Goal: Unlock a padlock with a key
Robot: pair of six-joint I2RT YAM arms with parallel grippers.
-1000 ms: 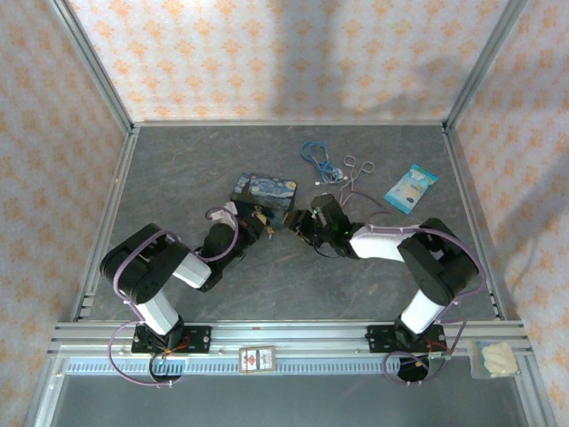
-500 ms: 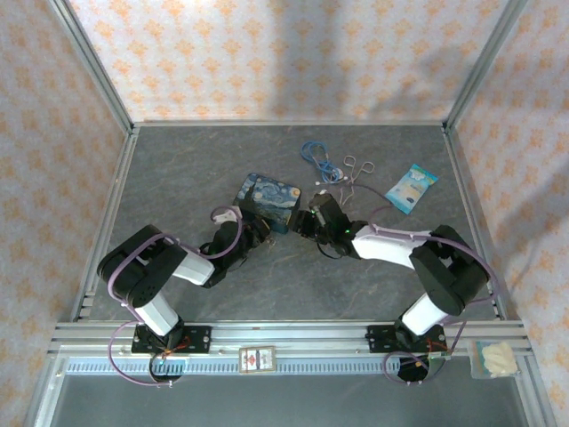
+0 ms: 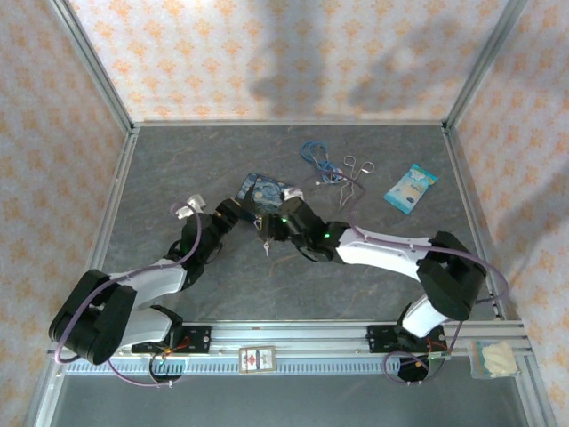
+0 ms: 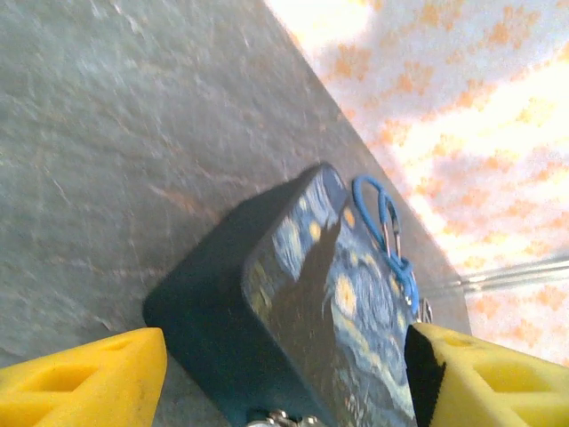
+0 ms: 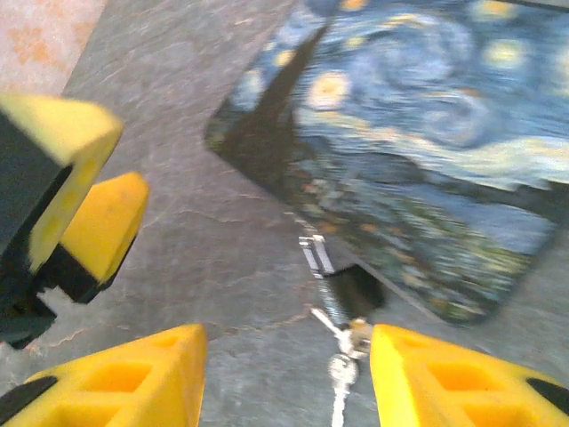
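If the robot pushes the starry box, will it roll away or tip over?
Probably neither. The box lies flat and wide on the table, so it would likely slide. Its paint looks smooth, so it might be slippery to hold. The padlock at its edge may drag along.

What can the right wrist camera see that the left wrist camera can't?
Right wrist camera: the little dark padlock by the tin's edge, with the small silvery key just under it in the picture. Left wrist camera: the blue coiled cable past the tin; a speck of metal at its bottom edge is too small to name. Both: the starry-night tin and the grey table.
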